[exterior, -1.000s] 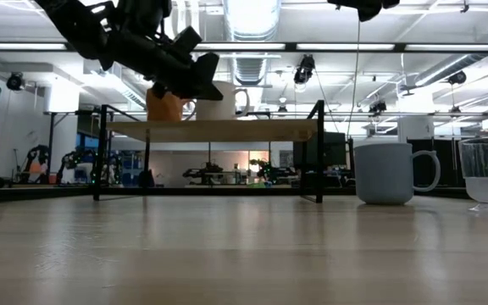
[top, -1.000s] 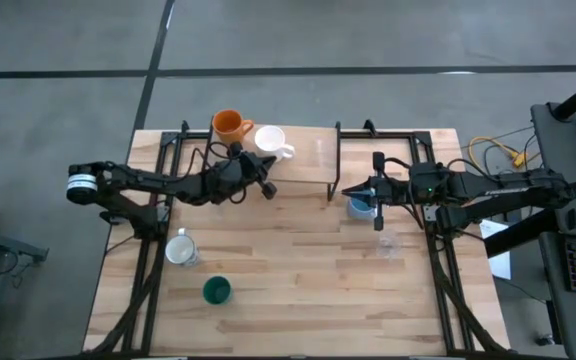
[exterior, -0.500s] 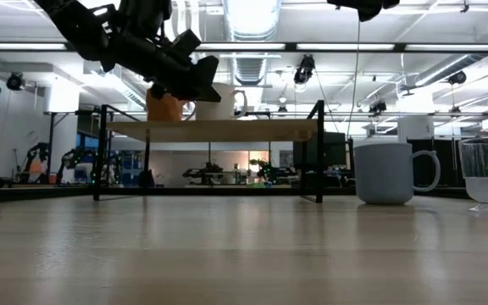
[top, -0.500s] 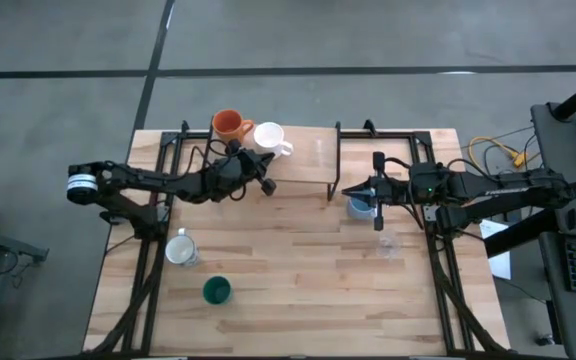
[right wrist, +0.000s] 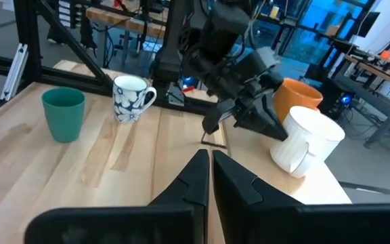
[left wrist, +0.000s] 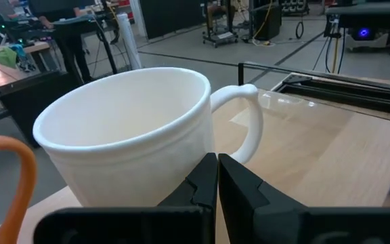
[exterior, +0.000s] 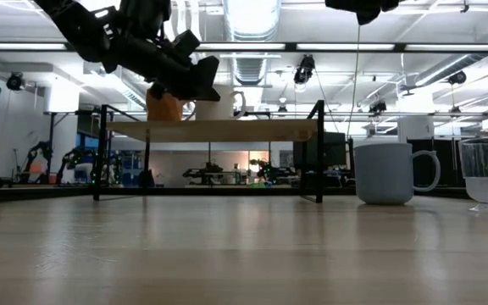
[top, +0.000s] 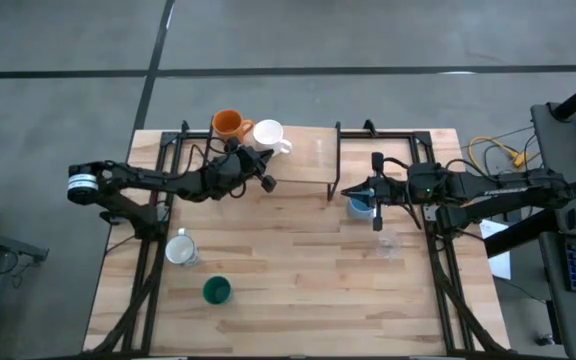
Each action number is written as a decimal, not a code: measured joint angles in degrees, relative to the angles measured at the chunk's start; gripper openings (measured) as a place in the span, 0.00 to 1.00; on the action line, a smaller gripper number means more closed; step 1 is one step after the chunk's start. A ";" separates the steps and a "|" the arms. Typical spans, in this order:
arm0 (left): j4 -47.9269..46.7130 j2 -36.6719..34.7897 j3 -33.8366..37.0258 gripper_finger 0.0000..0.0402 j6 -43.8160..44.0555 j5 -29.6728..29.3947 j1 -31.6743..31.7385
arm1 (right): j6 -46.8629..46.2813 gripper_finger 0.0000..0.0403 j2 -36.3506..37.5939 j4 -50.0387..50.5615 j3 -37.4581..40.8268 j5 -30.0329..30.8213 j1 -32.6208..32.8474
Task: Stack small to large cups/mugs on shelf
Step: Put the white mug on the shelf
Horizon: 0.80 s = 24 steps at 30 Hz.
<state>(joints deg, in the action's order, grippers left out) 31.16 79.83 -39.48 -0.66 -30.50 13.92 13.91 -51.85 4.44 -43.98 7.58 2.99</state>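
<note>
The plain white mug point(top: 268, 134) stands upright on the light-wood shelf point(top: 303, 160), next to the orange mug point(top: 227, 124). My left gripper point(top: 265, 183) is shut and sits at the white mug's near side, above the shelf; the mug fills the left wrist view point(left wrist: 127, 135). My right gripper point(top: 345, 192) is shut and empty, raised by the shelf's right end above the light blue mug point(top: 358, 208), which stands on the table. My left gripper pushes the white mug with its shut fingertips point(left wrist: 208, 179) against the outer wall point(left wrist: 181, 166), just beside the handle point(left wrist: 249, 129). The fingers come from the table's near-left side, slanting down. The mug stands upright on the shelf.
On the table stand a clear glass point(top: 389, 243) near the right side, a white mug with dark markings point(top: 181, 248) at the left and a dark green cup point(top: 216, 291) near the front. The shelf's black legs point(top: 336, 160) stand beside the right gripper.
My left gripper, still shut, has gone toward the table's far edge. The white mug has slid ahead of it along the shelf, toward the far edge and closer to the orange mug, and has stayed upright.
</note>
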 joint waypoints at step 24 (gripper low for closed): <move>0.91 0.00 0.00 0.00 -0.20 0.02 2.13 | -0.42 0.03 -3.70 -0.54 0.01 0.04 -0.01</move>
<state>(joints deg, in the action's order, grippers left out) 32.07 79.83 -39.48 -0.86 -30.48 16.05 13.50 -55.55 3.90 -43.97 7.62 2.98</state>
